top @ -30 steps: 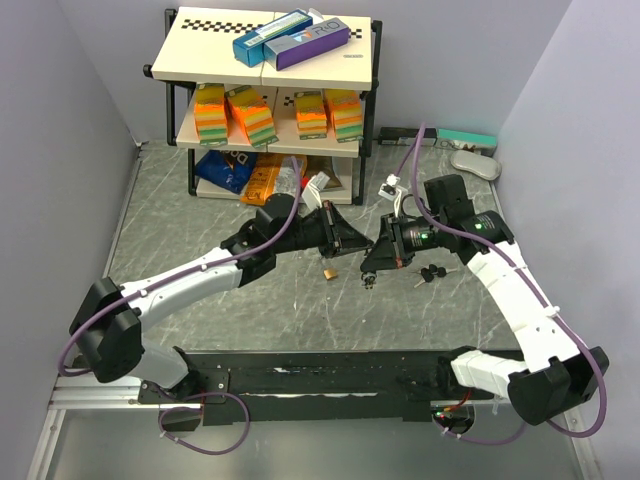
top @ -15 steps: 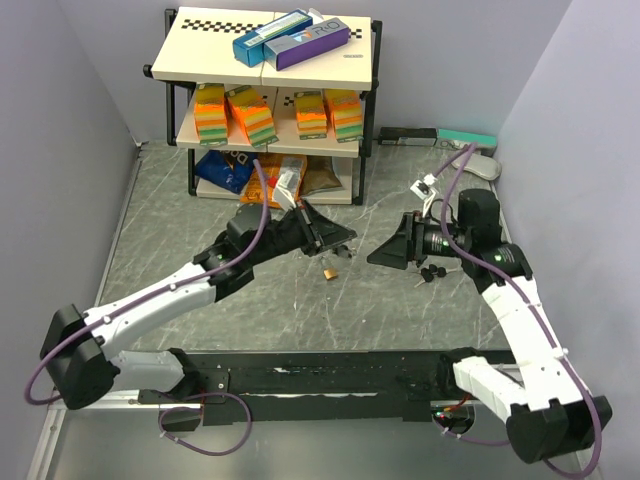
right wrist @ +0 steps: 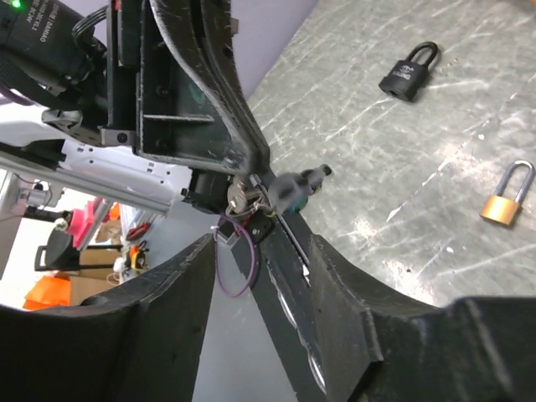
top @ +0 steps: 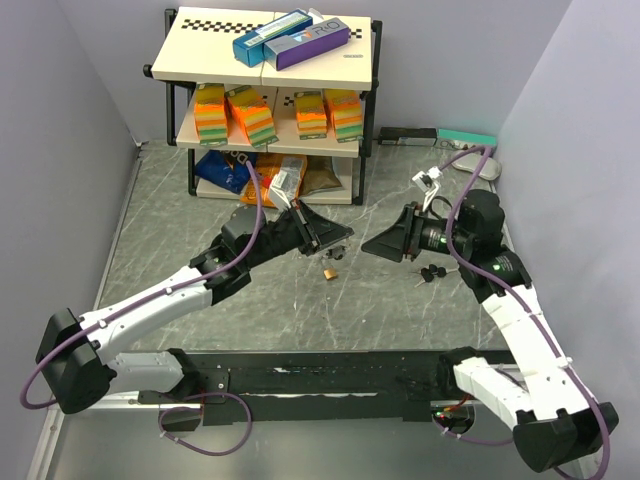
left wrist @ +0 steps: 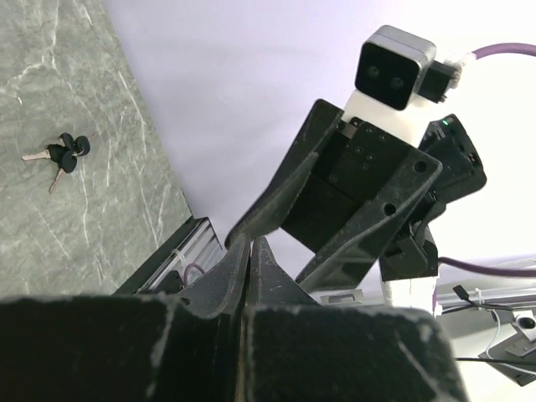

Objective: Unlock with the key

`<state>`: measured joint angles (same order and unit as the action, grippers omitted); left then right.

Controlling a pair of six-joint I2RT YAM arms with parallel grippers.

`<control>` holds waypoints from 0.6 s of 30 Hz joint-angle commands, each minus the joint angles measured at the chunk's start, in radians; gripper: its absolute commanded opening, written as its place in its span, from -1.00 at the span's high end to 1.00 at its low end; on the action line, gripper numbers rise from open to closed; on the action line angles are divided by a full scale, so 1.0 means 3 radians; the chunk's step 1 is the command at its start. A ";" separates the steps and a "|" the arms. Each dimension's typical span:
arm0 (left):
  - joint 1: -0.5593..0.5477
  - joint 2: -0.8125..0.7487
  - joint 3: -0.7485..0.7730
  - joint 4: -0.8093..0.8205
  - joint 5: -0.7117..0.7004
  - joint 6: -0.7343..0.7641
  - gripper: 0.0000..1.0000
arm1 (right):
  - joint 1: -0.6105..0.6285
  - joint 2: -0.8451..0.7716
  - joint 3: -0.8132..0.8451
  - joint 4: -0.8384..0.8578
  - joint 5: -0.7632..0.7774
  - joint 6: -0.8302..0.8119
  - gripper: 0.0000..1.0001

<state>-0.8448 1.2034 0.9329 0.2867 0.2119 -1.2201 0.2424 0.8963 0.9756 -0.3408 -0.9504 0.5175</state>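
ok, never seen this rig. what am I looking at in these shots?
Two robot arms, a left arm and a right arm, are bolted to a table. The overhead view looks down from behind them. The other two views come from a camera on each wrist. The left gripper is shut on what looks like a black-headed key. The right gripper is open and empty. On the table lie a brass padlock, a black padlock and a bunch of keys. A shelf of sponges stands behind.

The left end effector (right wrist: 251,194) pinches a black-headed key (right wrist: 293,188), left of the brass padlock (right wrist: 507,199) on the counter (right wrist: 377,159); a black padlock (right wrist: 410,74) lies up-left of the brass padlock.
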 commanded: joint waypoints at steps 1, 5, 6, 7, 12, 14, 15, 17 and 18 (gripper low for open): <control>0.0009 -0.0002 0.0030 0.0179 -0.0006 -0.0034 0.98 | 0.0270 -0.0002 0.0046 0.0272 0.0284 0.0111 -0.08; 0.0009 0.0018 0.0066 0.0149 -0.0006 -0.0018 0.98 | 0.0444 0.0039 0.0046 0.0399 0.0407 0.0172 -0.01; 0.0009 0.0023 0.0071 0.0154 -0.0006 -0.0018 0.98 | 0.0460 0.0039 0.0041 0.0420 0.0422 0.0182 0.02; 0.0009 0.0023 0.0071 0.0149 -0.0011 -0.0013 0.98 | 0.0490 0.0055 0.0041 0.0435 0.0443 0.0198 0.03; 0.0009 0.0023 0.0081 0.0159 -0.0001 -0.0008 0.98 | 0.0511 0.0080 0.0000 0.0487 0.0463 0.0228 0.15; 0.0009 0.0023 0.0071 0.0185 0.0004 -0.0008 0.98 | 0.0516 0.0101 0.0005 0.0466 0.0463 0.0213 0.17; 0.0009 0.0028 0.0076 0.0180 0.0015 -0.0008 0.98 | 0.0516 0.0101 -0.0005 0.0466 0.0463 0.0213 0.17; 0.0014 0.0033 0.0081 0.0179 0.0020 -0.0008 0.98 | 0.0516 0.0101 -0.0015 0.0507 0.0458 0.0238 0.20; 0.0009 0.0033 0.0076 0.0190 0.0025 -0.0013 0.98 | 0.0516 0.0106 -0.0031 0.0527 0.0453 0.0244 0.22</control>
<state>-0.8448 1.2087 0.9329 0.2871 0.2123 -1.2194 0.3904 0.9279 0.9749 -0.2459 -0.8192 0.5724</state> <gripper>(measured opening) 0.024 0.407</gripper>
